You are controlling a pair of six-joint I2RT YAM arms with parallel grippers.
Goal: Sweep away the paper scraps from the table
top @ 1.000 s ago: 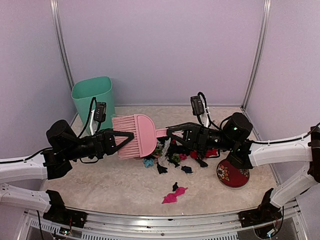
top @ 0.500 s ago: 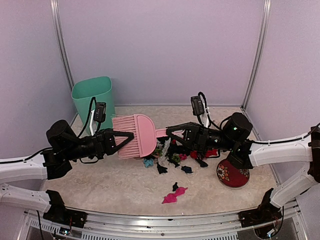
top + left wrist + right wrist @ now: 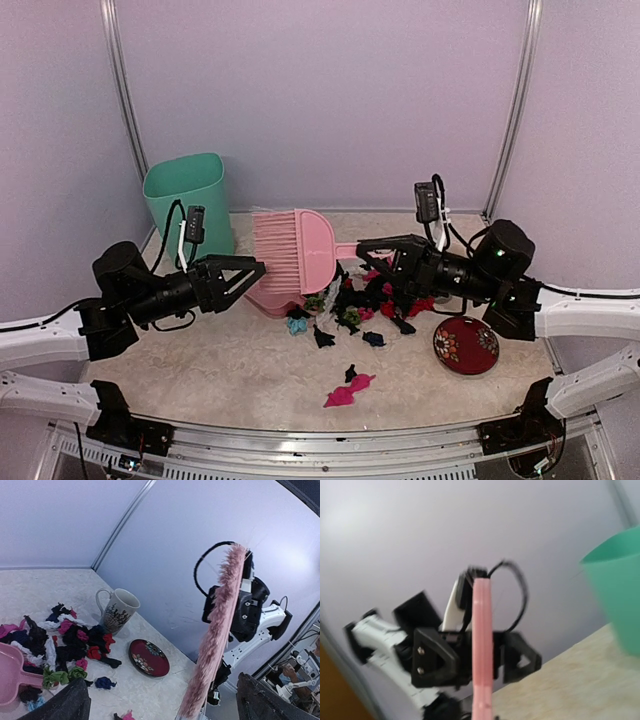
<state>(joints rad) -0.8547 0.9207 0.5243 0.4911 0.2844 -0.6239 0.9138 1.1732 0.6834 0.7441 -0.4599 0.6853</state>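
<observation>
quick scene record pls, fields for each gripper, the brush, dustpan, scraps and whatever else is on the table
left gripper: open, empty, pointing at the brush bristles
right gripper: shut on the brush handle
brush: pink, held in the air between the two grippers
dustpan: pink, lying on the table left of the pile
paper scraps: mostly one pile mid-table, a few strays nearer the front
other: green bin back left, red plate right, mug at the right end of the pile
</observation>
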